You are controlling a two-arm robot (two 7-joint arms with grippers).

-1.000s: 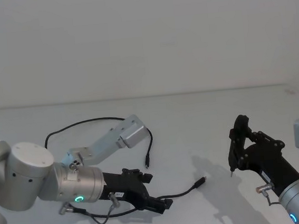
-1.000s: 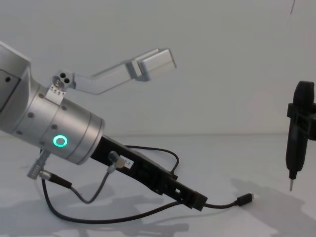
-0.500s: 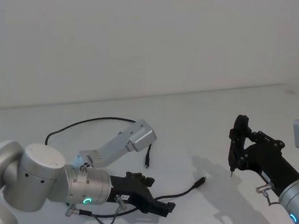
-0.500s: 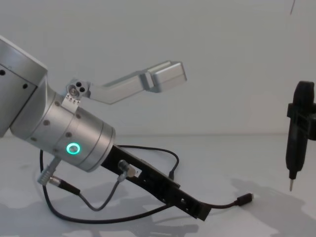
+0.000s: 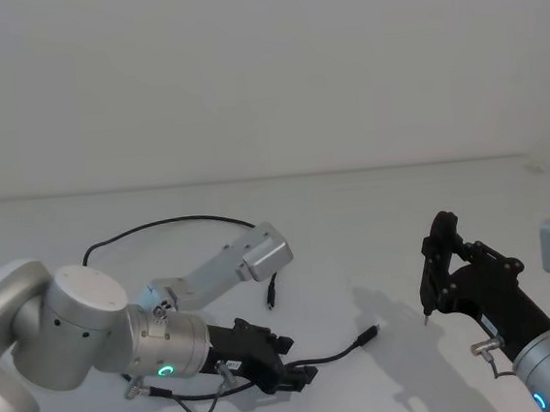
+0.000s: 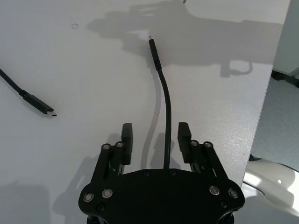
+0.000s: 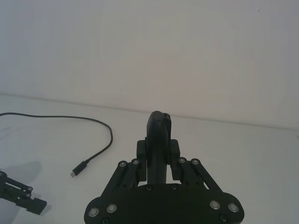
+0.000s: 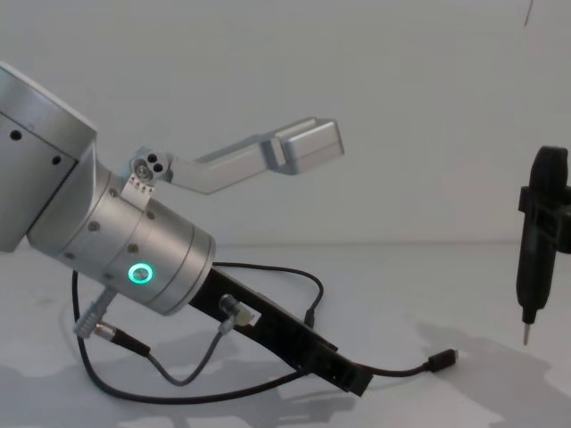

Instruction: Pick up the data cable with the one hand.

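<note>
The data cable point(image 5: 160, 224) is a thin black line looping across the white table, with one plug point(image 5: 369, 333) near the middle and the other plug point(image 5: 273, 293) farther back. My left gripper point(image 5: 289, 372) sits low over the stretch of cable leading to the nearer plug. In the left wrist view the left gripper point(image 6: 155, 133) is open and the data cable point(image 6: 167, 107) runs between its fingers point(image 6: 126, 135), touching neither. My right gripper point(image 7: 159, 161) is held up at the right, shut on a black pen-like tool point(image 8: 533, 250).
A short grey lead point(image 8: 201, 352) with silver connectors hangs under my left wrist. The silver camera bracket point(image 8: 294, 147) sticks out above that arm. The bare white table point(image 5: 374, 226) stretches between the two arms, and a plain wall stands behind.
My left arm has shifted a little to the right and tipped its gripper lower along the cable. The cable and the right arm have not moved.
</note>
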